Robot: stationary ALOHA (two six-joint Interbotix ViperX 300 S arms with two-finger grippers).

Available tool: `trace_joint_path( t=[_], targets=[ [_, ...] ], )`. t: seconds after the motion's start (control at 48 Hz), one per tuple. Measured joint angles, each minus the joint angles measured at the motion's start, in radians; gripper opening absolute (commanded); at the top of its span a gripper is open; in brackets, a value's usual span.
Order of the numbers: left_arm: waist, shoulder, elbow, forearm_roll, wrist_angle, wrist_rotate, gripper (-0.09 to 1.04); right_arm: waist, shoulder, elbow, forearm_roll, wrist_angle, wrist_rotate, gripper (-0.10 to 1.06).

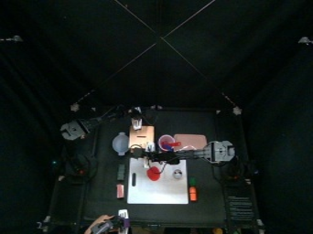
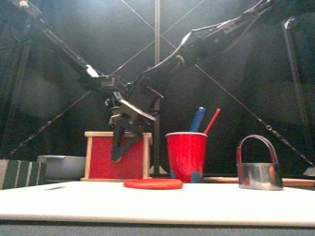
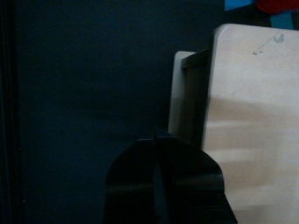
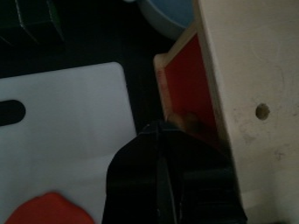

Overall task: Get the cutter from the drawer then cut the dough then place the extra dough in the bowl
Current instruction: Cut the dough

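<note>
Fetching looks done; our right gripper (image 4: 163,133) and left gripper (image 3: 159,142) sit closed at the wooden box (image 2: 98,162). Next we grasp the cutter (image 2: 259,173).

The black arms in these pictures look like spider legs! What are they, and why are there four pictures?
They are two robot arms. Each ends in a gripper, a pincher of two jaws. One picture looks down from high above, one looks level across the table from its front edge, and two come from cameras on the wrists. On the table lies a white board with a flat red dough disc on it, and a metal cutter stands nearby. Behind stand a wooden box with a red drawer front, a red cup holding toy knives, and a blue-grey bowl. The left gripper is shut beside the box. The right gripper is shut too, at the red drawer front. Neither holds anything.
</note>
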Motion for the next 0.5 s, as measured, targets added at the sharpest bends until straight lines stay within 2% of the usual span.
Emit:
trace_joint_path(
  t=[0.312, 0.5],
  targets=[
    [-0.002, -0.002, 0.000, -0.002, -0.029, -0.005, 0.36, -0.002, 0.000, -0.012, 0.006, 0.008, 0.006, 0.06],
    [-0.005, -0.002, -0.002, -0.003, -0.051, -0.014, 0.36, 0.025, -0.002, -0.014, 0.075, 0.009, 0.009, 0.06]
  ],
)
